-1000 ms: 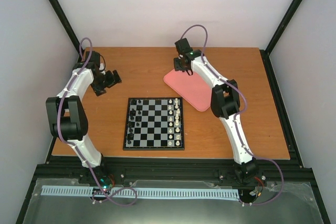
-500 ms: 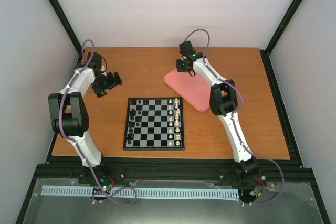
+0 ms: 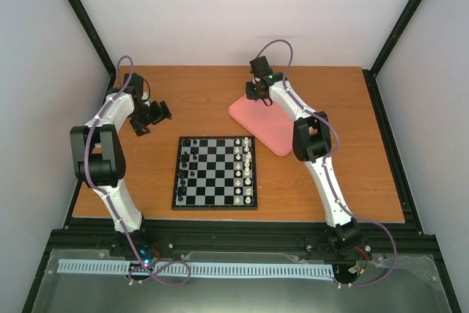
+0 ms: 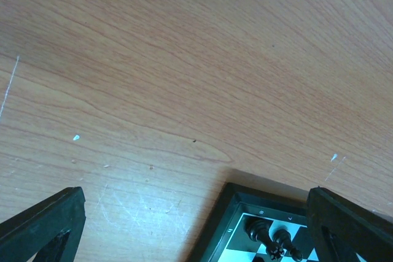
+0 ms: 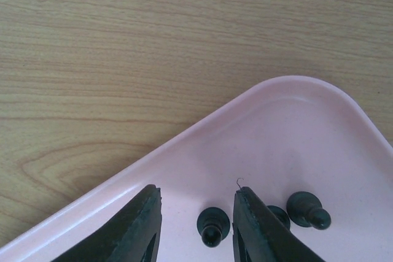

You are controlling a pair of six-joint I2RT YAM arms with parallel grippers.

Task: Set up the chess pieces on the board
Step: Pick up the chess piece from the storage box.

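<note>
In the right wrist view my right gripper hangs low over the pink tray. Its jaws stand apart on either side of an upright black pawn, with a gap on both sides. A second black piece stands just right of the right finger, and a third is half hidden behind it. The board lies mid-table with black chess pieces along its left side. My left gripper is wide open over bare wood beyond the board's far left corner.
White pieces fill the board's right two columns. The pink tray lies slantwise behind the board's right side, and the right arm reaches over it. Two black pieces show at the board's corner in the left wrist view.
The right wrist has dipped a little toward the tray's far corner. The left arm's elbow has drawn back slightly, its gripper staying near the same spot.
</note>
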